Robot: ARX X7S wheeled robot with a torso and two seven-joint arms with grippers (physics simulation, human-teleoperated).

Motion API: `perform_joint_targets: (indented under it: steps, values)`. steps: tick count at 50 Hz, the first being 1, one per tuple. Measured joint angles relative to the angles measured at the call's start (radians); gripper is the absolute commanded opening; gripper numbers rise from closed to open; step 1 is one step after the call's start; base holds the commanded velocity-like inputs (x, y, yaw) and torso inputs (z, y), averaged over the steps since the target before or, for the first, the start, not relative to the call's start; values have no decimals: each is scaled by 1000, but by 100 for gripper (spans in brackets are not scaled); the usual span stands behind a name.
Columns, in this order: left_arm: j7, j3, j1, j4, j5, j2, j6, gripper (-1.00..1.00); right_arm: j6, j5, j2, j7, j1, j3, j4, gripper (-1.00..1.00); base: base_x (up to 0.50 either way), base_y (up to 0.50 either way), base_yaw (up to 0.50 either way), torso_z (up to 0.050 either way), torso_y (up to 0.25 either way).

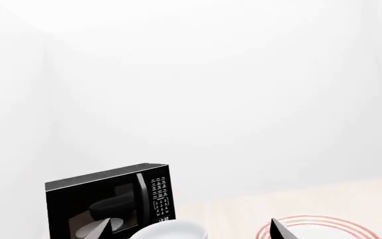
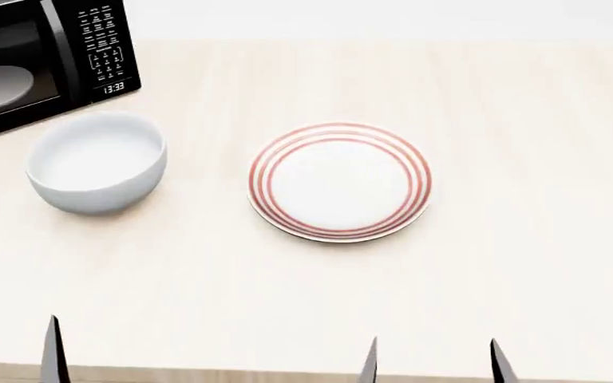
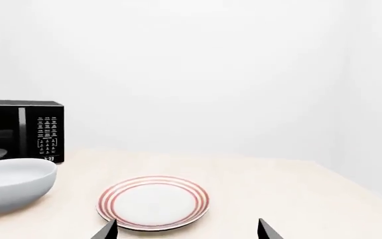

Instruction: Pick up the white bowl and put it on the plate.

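Note:
The white bowl [image 2: 96, 162] stands upright on the pale wooden table, left of centre in the head view. To its right, a little apart, lies the plate [image 2: 338, 180] with red rings. My left gripper [image 1: 191, 231] is open and empty; the bowl's rim [image 1: 171, 231] shows between its jaws, further off, with the plate [image 1: 324, 226] beside it. In the head view only one left fingertip [image 2: 53, 355] shows, near the table's front edge. My right gripper [image 2: 434, 363] is open and empty too, hanging short of the plate [image 3: 154, 201]. The bowl [image 3: 12, 184] shows beside it.
A black microwave [image 2: 29, 56] stands at the table's back left, just behind the bowl, with a dish inside it. It also shows in the wrist views as the microwave [image 1: 108, 204] and the microwave [image 3: 18, 129]. A white wall backs the table [image 2: 285, 295].

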Motion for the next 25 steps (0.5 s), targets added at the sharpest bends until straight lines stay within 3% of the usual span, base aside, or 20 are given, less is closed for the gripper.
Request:
perform_joint_targets:
  steps: [7, 25]
  values:
    - [-9, 0, 8, 39, -3, -7, -12, 100, -8, -3, 8, 13, -9, -7, -27, 100, 73, 0, 0, 0, 0]
    - [-28, 7, 15, 79, -9, -23, -25, 100, -20, 5, 25, 34, -17, -19, -59, 100, 496, 0, 0, 0, 0]
